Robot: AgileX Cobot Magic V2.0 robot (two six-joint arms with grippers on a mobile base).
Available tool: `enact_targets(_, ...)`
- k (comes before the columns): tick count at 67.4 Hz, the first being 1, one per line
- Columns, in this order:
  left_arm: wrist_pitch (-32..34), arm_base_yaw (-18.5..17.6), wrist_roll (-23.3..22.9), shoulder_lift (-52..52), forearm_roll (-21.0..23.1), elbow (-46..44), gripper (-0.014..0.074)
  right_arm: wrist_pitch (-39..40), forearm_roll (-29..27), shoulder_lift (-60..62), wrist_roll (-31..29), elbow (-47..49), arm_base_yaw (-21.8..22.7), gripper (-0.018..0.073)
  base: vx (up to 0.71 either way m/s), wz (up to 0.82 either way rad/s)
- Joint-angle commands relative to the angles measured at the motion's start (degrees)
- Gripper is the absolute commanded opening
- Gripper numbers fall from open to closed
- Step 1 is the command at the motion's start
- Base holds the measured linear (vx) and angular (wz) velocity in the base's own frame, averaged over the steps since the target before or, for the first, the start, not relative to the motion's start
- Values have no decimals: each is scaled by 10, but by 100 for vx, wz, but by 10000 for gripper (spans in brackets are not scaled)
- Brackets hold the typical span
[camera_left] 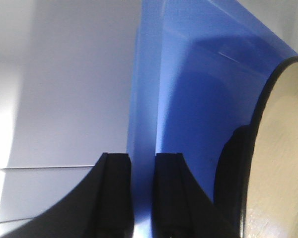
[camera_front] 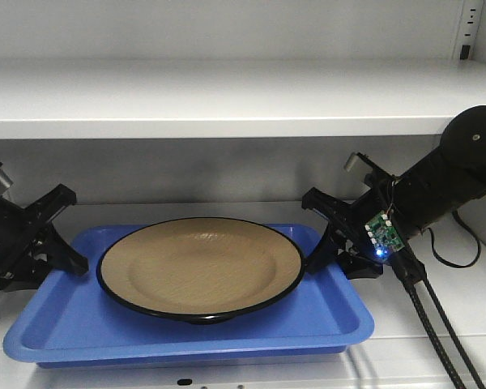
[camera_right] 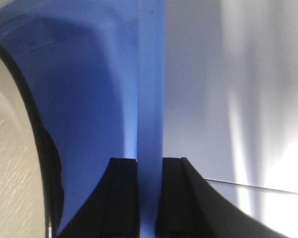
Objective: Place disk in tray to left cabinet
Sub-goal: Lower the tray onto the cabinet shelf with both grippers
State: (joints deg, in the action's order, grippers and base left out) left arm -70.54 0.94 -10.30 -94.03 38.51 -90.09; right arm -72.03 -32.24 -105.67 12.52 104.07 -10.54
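The speckled tan disk (camera_front: 201,263) with a black rim lies in the blue tray (camera_front: 332,316), which sits low over the lower shelf of the left cabinet (camera_front: 227,105). My left gripper (camera_front: 74,239) is at the tray's left end. In the left wrist view the left gripper (camera_left: 143,158) is shut on the tray rim (camera_left: 144,99), with the disk (camera_left: 283,148) just inside. My right gripper (camera_front: 320,235) is at the tray's right end. The right wrist view shows that gripper (camera_right: 150,161) clamped on the tray rim (camera_right: 150,74), and the disk (camera_right: 10,148) is at the left edge.
The upper shelf spans the view close above the tray and both arms. A slotted upright strip (camera_front: 470,28) stands at the back right corner. Black cables (camera_front: 437,324) hang from the right arm across the shelf front. The tray's front edge lies near the shelf's front lip.
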Motion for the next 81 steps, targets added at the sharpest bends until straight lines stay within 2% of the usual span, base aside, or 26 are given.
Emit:
enact_targets(1,5,-13,-12,31,100,-20,0,-8,-87,34,0,21,-9,-4,0,0)
enact_targets(23,18,-13,-12,31,100,-19,0,8,-83,34,-2,21,-9,-4,0,0)
enact_targets(36,27,-13,8,21,93,-18,0,45,-44,34,-30,11,-9,-4,0,0)
enact_targets(44,36,-21,31,12,64,-18,0,67,-19,34,-38,-18,-9,-3,0,0)
enact_targets(52,47,-39,52,10,14,-18,0,115,-29,34,-46,-62,-9,-2,0,0)
enact_targets(66,140,-72,51,5,-35,-15,0,231,-61,34,-132,-111,-9,-1,0,0)
enact_targets(73,188,-83,51,-4,-34,2,0,274,-63,34,-175,-110,-9,-1,0,0)
enact_targets(81,220,-90,45,-24,-28,22,0,294,-58,31,-191,-110,-9,-1,0,0)
